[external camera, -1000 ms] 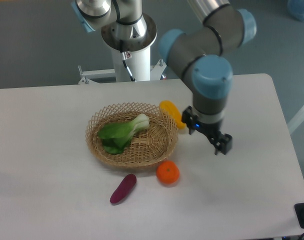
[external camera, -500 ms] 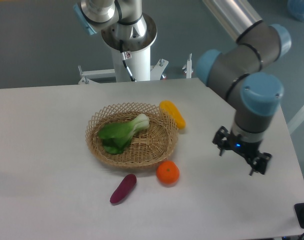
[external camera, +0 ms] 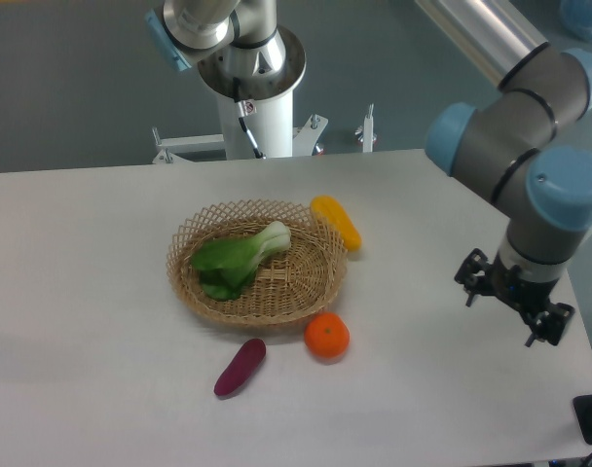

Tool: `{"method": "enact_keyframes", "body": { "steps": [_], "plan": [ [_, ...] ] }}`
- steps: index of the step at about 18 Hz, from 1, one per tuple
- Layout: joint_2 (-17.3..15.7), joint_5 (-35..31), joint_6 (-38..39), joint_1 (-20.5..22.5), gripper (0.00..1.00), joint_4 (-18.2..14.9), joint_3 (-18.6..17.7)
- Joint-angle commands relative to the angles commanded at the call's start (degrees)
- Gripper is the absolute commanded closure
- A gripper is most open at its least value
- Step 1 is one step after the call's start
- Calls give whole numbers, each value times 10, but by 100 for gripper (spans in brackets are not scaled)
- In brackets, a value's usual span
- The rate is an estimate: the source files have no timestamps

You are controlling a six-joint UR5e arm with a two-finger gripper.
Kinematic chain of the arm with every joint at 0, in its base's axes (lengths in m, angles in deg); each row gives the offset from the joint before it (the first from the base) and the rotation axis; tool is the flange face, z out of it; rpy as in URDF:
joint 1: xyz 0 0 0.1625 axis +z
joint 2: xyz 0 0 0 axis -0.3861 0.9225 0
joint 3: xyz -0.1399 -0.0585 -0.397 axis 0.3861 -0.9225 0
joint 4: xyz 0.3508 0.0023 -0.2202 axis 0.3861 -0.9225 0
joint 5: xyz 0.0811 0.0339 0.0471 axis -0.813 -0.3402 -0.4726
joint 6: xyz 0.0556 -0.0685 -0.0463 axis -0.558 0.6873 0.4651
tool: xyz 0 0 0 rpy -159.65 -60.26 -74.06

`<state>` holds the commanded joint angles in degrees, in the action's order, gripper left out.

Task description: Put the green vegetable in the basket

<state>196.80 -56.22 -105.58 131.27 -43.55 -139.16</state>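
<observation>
Woven tan wicker forms the oval basket [external camera: 258, 263], which sits near the middle of the white table [external camera: 101, 292]. Inside it lies the bok choy [external camera: 238, 261], its dark green leaves toward the basket's left side and its pale stem base pointing up and right toward the far rim. A yellow oblong vegetable [external camera: 337, 222] rests against the basket's far right rim. An orange [external camera: 327, 336] sits just beside the basket's near right edge, and a purple oblong vegetable [external camera: 240, 366] lies a little farther toward the table's near edge, apart from the basket. The gripper [external camera: 515, 306] hangs over the table's right edge, well apart from the basket and all the produce. Its dark fingers [external camera: 549, 326] stand apart with nothing between them, so it is holding nothing.
</observation>
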Motion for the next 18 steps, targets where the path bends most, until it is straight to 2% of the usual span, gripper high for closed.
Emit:
{"method": "enact_keyframes", "body": {
  "steps": [8, 18],
  "plan": [
    [0, -17, -2, -2, 0, -2, -16],
    [-1, -17, -4, -2, 0, -1, -17]
  ]
}}
